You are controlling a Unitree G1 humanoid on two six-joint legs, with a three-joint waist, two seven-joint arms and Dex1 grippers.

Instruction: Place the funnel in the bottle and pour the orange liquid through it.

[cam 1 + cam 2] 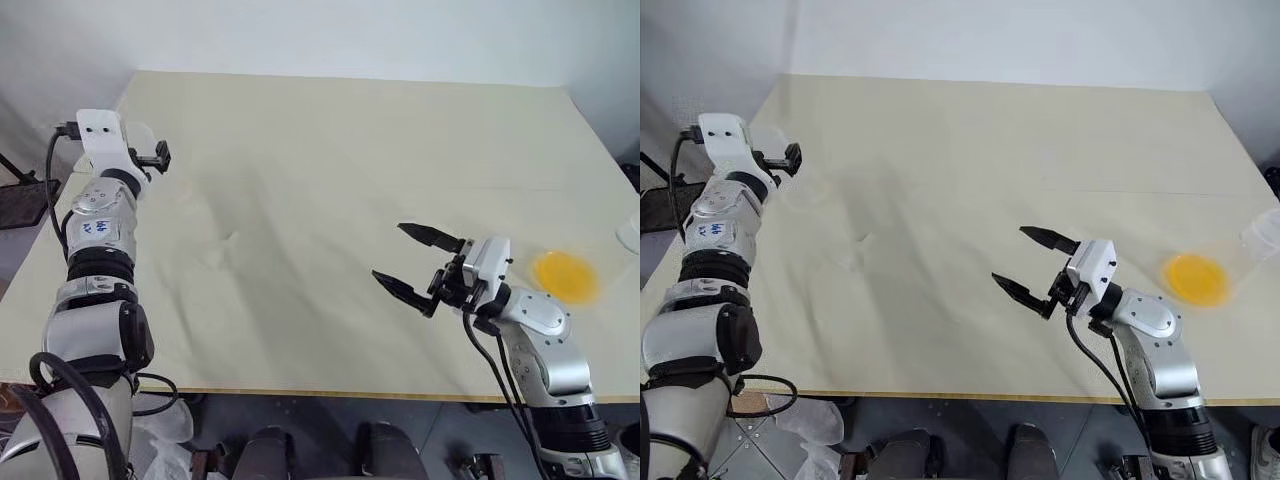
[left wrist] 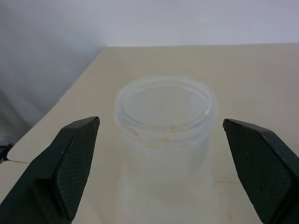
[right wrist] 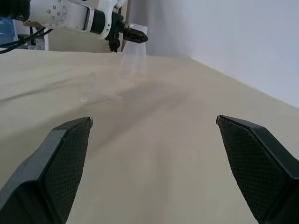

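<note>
Wide cream tabletop (image 1: 330,170), bare across most of its middle. Left arm stretched out over the tabletop's far left corner, right arm low near the front edge on the right.

Left tool (image 2: 161,163) released, its two black fingers (image 2: 70,163) spread wide on either side of the bottle (image 2: 166,121). Bottle frosted and translucent, open round mouth sitting between the fingertips, apparently not touched by either finger. From the right wrist view, the same bottle standing upright on the tabletop, with the left tool at its neck.

Right tool (image 1: 415,262) also released, fingers wide apart and holding nothing, pointing across the tabletop toward the left arm. Bottle well apart from it, on the far left.

Orange liquid (image 1: 565,276) just behind the right tool's wrist, near the tabletop's right edge: a bright yellow-orange disc seen through a clear vessel (image 1: 1262,236), whose pale neck angles toward the edge. Cannot tell whether the vessel stands or lies.

Faint clear shape on the tabletop between the two tools, nearer the left one, too pale to identify as the funnel.
</note>
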